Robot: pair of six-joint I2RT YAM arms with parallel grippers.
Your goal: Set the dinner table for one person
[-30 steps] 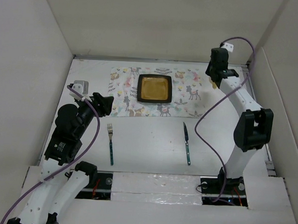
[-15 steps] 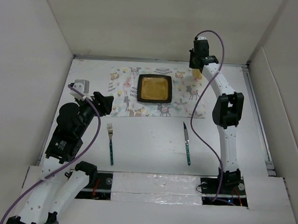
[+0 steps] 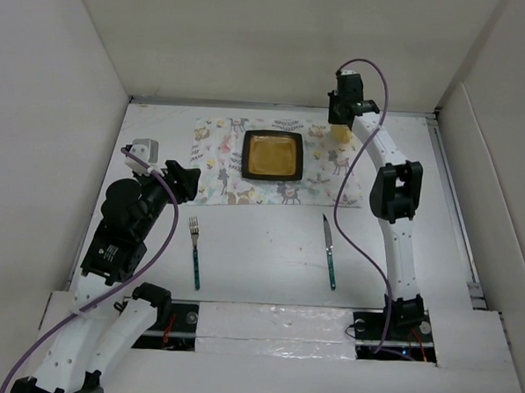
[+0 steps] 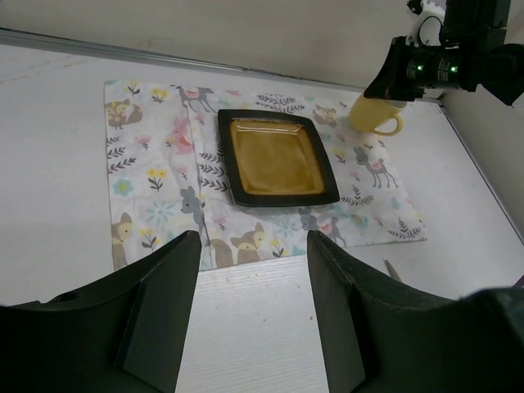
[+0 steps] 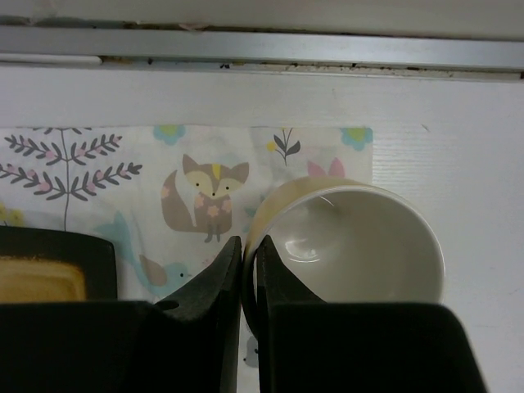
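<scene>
The dinner table (image 3: 260,249) is a white matte surface. A printed mat (image 3: 216,159) lies at its back with a dark square plate (image 3: 272,156) on it, which also shows from the left wrist (image 4: 277,155). My right gripper (image 5: 246,246) is shut on the rim of a yellow mug (image 5: 360,246), one finger inside and one outside. The mug (image 3: 340,130) is at the mat's far right corner (image 4: 372,115); whether it touches the mat I cannot tell. My left gripper (image 4: 254,246) stands open high over the table at the mat's left edge, holding nothing.
A fork (image 3: 194,250) lies in front of the mat on the left, a knife (image 3: 330,251) on the right, both with teal handles pointing toward me. White walls close the table at the back and sides. The small grey block (image 3: 143,148) at the far left is part of my left arm.
My right arm has swung left from the back right corner, bringing the mug over the mat's far right corner. The left arm has not moved.
</scene>
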